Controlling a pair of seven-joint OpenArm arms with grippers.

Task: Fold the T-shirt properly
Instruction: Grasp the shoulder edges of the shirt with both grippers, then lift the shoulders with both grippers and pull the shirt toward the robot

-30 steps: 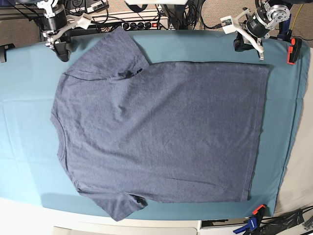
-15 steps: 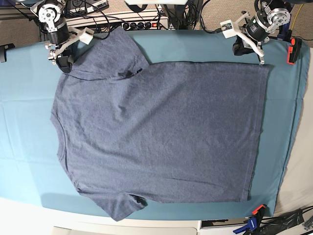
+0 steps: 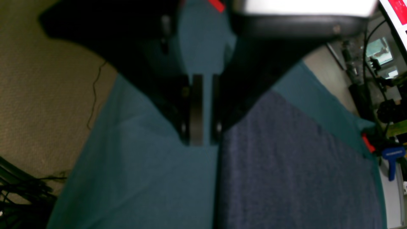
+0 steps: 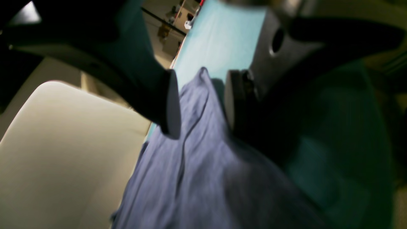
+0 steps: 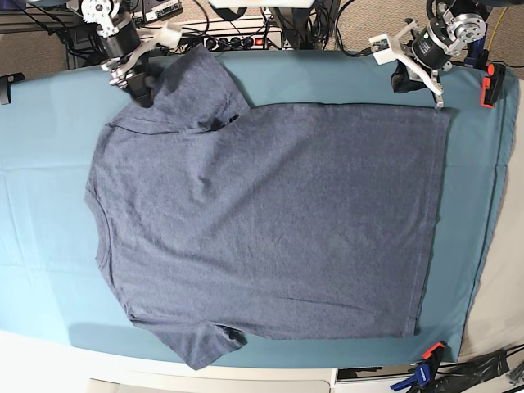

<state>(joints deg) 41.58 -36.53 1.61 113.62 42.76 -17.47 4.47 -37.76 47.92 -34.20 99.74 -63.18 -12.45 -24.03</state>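
Observation:
The blue-grey T-shirt (image 5: 270, 221) lies flat on the teal table cloth (image 5: 49, 164), with its neck to the left, its hem to the right and no lettering showing. My right gripper (image 5: 143, 90) is at the upper sleeve near the back edge. In the right wrist view its fingers (image 4: 170, 105) stand open with a raised fold of the T-shirt (image 4: 197, 178) between them; my right gripper (image 4: 200, 121) is not closed on the fold. My left gripper (image 5: 440, 97) sits at the hem's back corner. In the left wrist view my left gripper (image 3: 206, 140) is shut to a slit over bare cloth, just beside the T-shirt (image 3: 295, 165) edge.
An orange and black clamp (image 5: 490, 86) grips the cloth at the back right, and a blue clamp (image 5: 426, 372) at the front right. A power strip and cables (image 5: 229, 39) run behind the table. Carpeted floor (image 3: 47, 95) lies past the cloth's edge.
My right gripper has moved right and back, from the cloth beside the shoulder onto the upper sleeve. The left arm has barely shifted. The T-shirt lies as before.

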